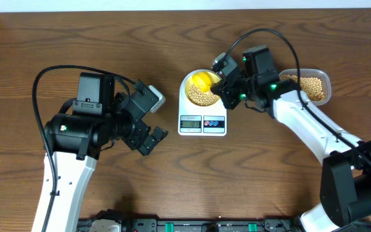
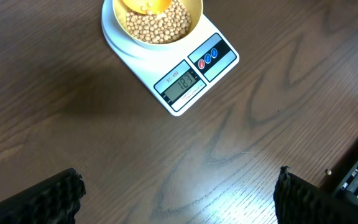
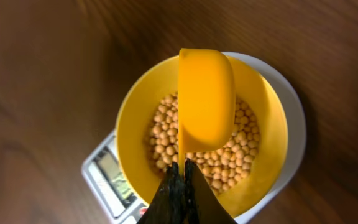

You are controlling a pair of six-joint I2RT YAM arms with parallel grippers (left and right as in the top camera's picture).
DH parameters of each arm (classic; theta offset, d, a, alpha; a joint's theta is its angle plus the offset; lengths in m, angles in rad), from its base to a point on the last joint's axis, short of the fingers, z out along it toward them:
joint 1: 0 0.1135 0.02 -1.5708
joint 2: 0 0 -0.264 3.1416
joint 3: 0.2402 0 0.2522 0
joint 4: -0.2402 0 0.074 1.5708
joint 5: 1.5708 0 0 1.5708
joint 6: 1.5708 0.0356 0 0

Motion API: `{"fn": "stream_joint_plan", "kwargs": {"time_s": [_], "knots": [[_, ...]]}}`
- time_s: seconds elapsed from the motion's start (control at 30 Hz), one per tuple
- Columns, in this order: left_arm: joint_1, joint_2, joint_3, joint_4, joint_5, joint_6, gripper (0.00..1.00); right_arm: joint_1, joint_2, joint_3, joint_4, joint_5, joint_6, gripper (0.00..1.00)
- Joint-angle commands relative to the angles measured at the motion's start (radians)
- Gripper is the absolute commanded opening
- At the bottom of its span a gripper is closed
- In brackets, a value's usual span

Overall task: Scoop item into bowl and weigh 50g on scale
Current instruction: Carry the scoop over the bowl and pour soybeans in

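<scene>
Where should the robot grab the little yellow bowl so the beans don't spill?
Probably the rim of the bowl, coming straight down: one finger inside the wall, one outside. The bowl is round and wide, so only its thin edge fits a hand. Choose the part of the rim away from the scoop, and keep it level because beans lie in it.

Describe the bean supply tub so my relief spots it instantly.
Find the white scale mid-table, carrying the yellow bowl. Right of it in the overhead view sits a tub of beans. Unlike the bowl, it is clear, rounded-rectangular and off the scale.
</scene>
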Motion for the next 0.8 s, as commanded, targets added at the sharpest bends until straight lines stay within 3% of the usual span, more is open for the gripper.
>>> {"fn": "stream_joint_plan", "kwargs": {"time_s": [0.0, 0.47, 0.77], "knots": [[0.003, -0.002, -0.003, -0.002, -0.006, 0.006, 1.00, -0.039, 0.003, 0.027, -0.002, -0.176, 0.063, 0.01], [0.003, -0.002, -0.003, -0.002, -0.006, 0.006, 1.00, 0.051, 0.004, 0.027, -0.045, 0.308, -0.080, 0.01], [0.003, -0.002, -0.003, -0.002, -0.006, 0.006, 1.00, 0.055, 0.004, 0.027, -0.014, 0.361, -0.080, 0.01]]}}
